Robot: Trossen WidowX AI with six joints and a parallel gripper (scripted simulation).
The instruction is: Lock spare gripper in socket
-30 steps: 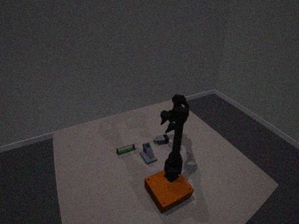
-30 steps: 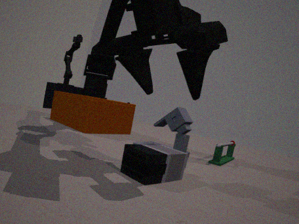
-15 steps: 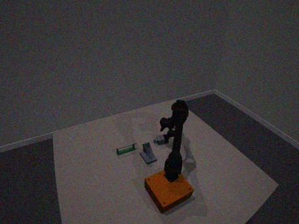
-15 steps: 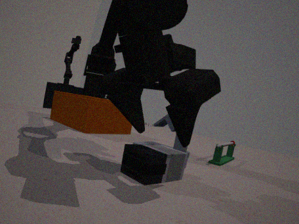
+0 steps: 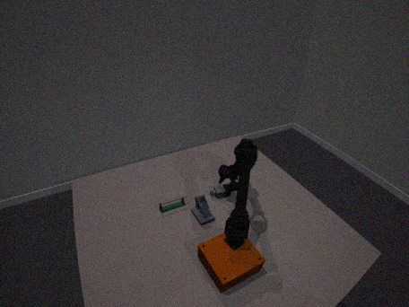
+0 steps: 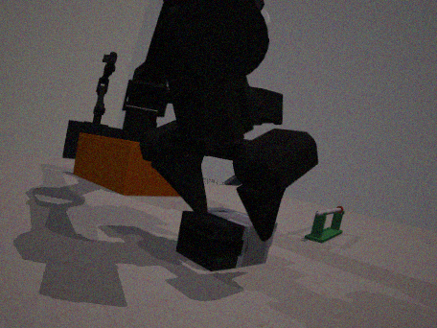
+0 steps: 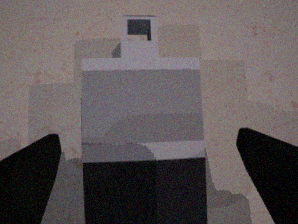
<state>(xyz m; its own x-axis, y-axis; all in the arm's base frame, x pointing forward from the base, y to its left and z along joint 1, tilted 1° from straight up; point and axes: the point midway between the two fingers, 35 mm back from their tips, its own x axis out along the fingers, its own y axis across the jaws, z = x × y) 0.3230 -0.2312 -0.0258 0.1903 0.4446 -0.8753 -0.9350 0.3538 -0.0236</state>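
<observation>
The spare gripper (image 5: 218, 192) (image 6: 211, 242) (image 7: 142, 105), a grey block with a black end and a small holed spigot, lies on the table. My gripper (image 6: 236, 224) (image 7: 151, 139) is open and empty, low over the block, with one finger beside each long side and gaps showing in the wrist view. The grey mount (image 5: 203, 213) stands nearby; the exterior camera sees it mostly hidden behind my gripper. Whether anything sits in its socket is too small and dark to tell. A pale pin (image 5: 174, 200) (image 6: 328, 211) with a red end rests across the green stand (image 5: 172, 206) (image 6: 324, 235).
The arm's orange base (image 5: 230, 262) (image 6: 112, 165) stands on the pale table (image 5: 134, 251) (image 6: 335, 297). In the top view the mount lies between the green stand and the spare gripper. A small dark arm-like shape (image 6: 102, 88) shows behind the base in the exterior view.
</observation>
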